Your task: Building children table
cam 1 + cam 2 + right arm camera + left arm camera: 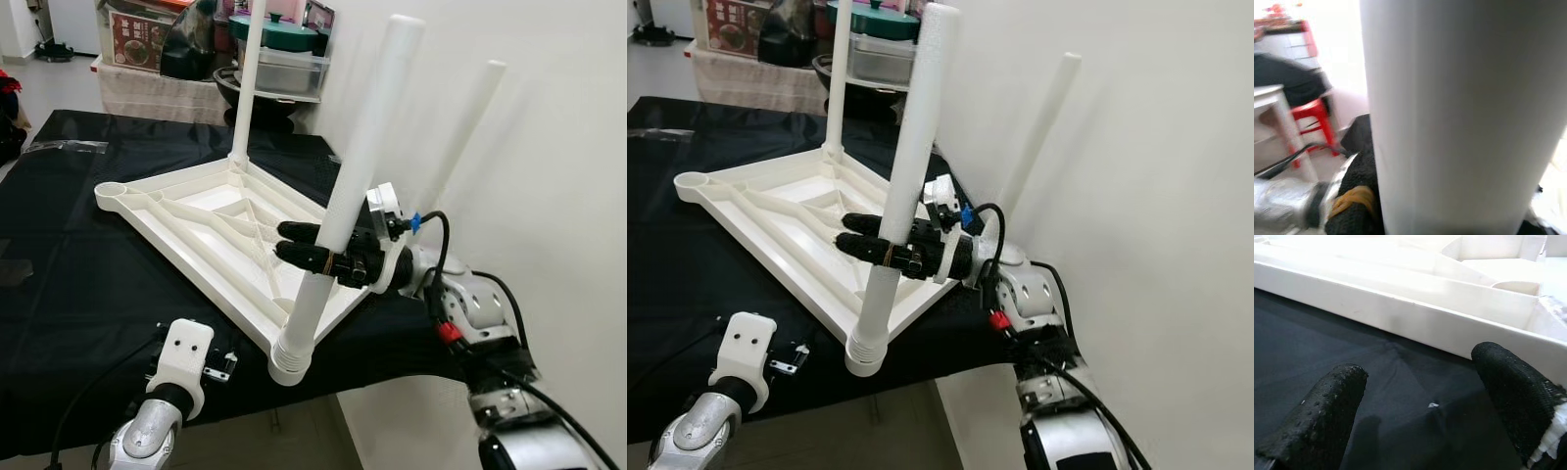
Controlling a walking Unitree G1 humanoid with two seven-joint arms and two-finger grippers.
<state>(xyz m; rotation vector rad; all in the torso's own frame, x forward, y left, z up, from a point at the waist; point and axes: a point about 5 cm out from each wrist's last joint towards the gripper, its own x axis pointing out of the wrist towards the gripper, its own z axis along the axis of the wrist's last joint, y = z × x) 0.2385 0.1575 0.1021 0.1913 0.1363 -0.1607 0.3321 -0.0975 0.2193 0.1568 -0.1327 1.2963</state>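
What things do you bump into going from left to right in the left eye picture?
Empty corner socket of the white tabletop → left tool → far leg → near leg, held by the right tool → leg by the wall.

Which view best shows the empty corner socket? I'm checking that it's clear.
The left eye view: the empty corner socket faces the camera, open. The right eye view shows it nearer the edge; the left wrist view doesn't show it.

The clutter (196,39) at twelve o'clock is cut off by the edge; boxes and pots, perhaps, too small to tell.
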